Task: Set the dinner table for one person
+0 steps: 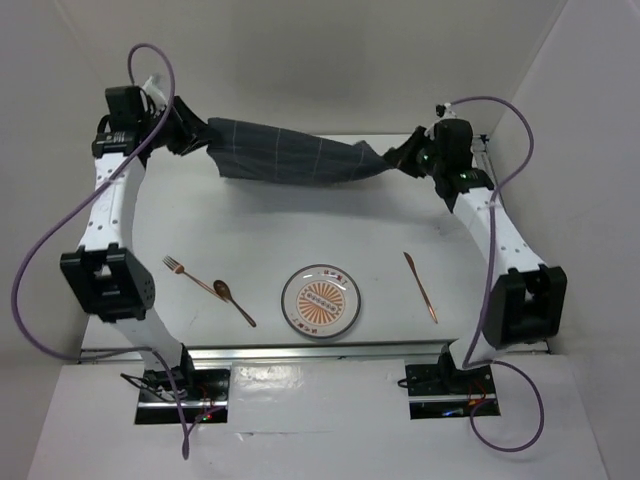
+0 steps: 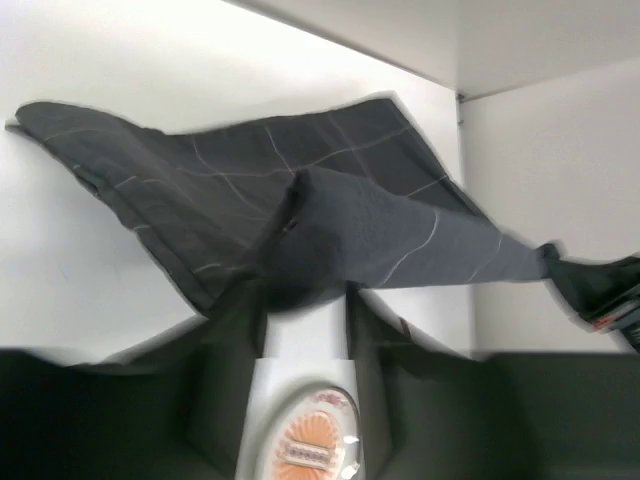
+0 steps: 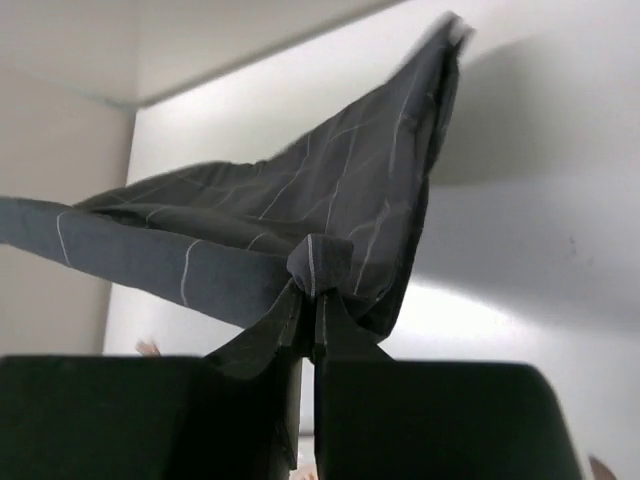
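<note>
Hovering over dinner table [image 1: 260, 225], R end effector [image 3: 310, 298] clamps cloth [image 1: 290, 150], L end effector [image 2: 302, 300] parted.

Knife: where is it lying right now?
In the top view, the knife lies flat on the white table, on its near right side, to the right of the plate and not touching it.
</note>
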You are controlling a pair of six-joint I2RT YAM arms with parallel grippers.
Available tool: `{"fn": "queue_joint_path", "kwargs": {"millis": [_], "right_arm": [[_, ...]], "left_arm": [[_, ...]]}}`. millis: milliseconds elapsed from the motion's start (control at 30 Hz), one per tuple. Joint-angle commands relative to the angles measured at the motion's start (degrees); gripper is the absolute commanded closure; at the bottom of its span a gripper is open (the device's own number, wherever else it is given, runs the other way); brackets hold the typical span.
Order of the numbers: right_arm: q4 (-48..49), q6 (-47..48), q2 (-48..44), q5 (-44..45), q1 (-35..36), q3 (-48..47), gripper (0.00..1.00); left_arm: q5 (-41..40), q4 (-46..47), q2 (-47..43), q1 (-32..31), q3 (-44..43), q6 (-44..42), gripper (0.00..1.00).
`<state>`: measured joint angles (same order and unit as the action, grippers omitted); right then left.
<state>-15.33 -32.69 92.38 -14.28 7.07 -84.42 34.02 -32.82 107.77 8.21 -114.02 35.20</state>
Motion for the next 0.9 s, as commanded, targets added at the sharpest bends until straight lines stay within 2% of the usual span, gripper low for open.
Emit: {"fn": "queue_joint_path", "kwargs": {"millis": [0,33,67,133,167,233,267,300,333,400,433,467,500,567,600,633,667,733,767,833,867], "right_arm": [[14.09,3.67,-9.29,-1.52,0.04,14.43,0.90],[14.10,4.47,-10.37,-2.15,0.92,19.25,0.68],[12.71,5.61,-10.90,-2.15,1.54,21.12,0.42],[7.11,8.68,-11.43,-1.46,3.12,23.59,0.05],[5.24,9.21,-11.43,-0.32,4.60,25.52,0.02],[1.90,9.22,-13.00,3.27,5.76,27.02,0.02],[1.36,9.22,-13.80,4.43,6.28,27.64,0.02],[1.36,9.22,-14.67,5.31,6.29,28.25,0.02],[1.36,9.22,-16.16,7.23,6.29,28.26,0.04],[0.74,9.22,-16.70,9.26,6.29,26.86,0.12],[-0.04,9.22,-16.70,11.54,6.29,25.90,0.15],[-1.70,9.22,-16.70,12.52,6.29,24.84,0.19],[-2.76,9.22,-16.70,13.57,6.29,22.48,0.32],[-5.22,9.22,-15.48,14.81,6.29,20.62,0.50],[-6.36,8.61,-14.87,14.81,6.29,18.96,0.65],[-9.07,8.00,-13.47,14.20,6.29,18.16,0.70],[-10.84,7.38,-12.58,13.67,6.29,17.37,0.72],[-15.41,5.63,-10.39,12.89,5.76,15.69,0.72],[-19.43,3.53,-8.64,11.83,5.76,15.17,0.67],[-22.19,0.54,-7.83,8.68,5.23,16.91,0.58],[-22.81,-0.52,-7.13,7.70,5.23,18.23,0.47]], "left_arm": [[-4.47,6.17,-13.34,3.30,18.42,1.43,0.41],[-5.36,6.71,-15.72,3.92,27.62,2.15,0.04],[-6.85,6.71,-17.66,4.53,31.27,2.76,0.00],[-10.18,4.35,-20.75,6.72,35.51,2.77,0.00],[-11.59,2.25,-20.75,7.43,36.05,3.46,0.00],[-16.06,-2.31,-21.45,8.05,35.01,3.47,0.02],[-17.40,-2.34,-21.46,8.05,34.39,3.47,0.07],[-17.41,-2.34,-22.41,7.53,34.39,3.47,0.21],[-17.41,-0.42,-23.03,6.74,34.39,2.78,0.31],[-17.41,-1.45,-22.17,5.42,31.50,2.77,0.55],[-18.11,-2.76,-21.20,3.94,30.18,2.16,0.78],[-18.98,-4.34,-18.67,3.31,28.78,1.46,0.90],[-19.51,-8.54,-17.34,2.70,26.24,1.45,0.99],[-20.92,-11.03,-14.27,0.59,25.69,0.66,1.00],[-21.45,-13.13,-13.47,-0.20,25.69,0.66,1.00],[-21.97,-14.02,-12.85,-1.78,26.30,0.66,0.93],[-22.68,-14.90,-12.84,-2.49,26.91,0.66,0.68],[-23.21,-16.13,-12.14,-3.72,30.15,1.54,0.41],[-23.21,-16.14,-12.14,-4.25,31.82,2.06,0.31],[-22.51,-14.83,-13.98,-5.74,37.36,3.81,0.26],[-22.51,-14.21,-14.51,-5.75,39.38,4.34,0.26]]}}
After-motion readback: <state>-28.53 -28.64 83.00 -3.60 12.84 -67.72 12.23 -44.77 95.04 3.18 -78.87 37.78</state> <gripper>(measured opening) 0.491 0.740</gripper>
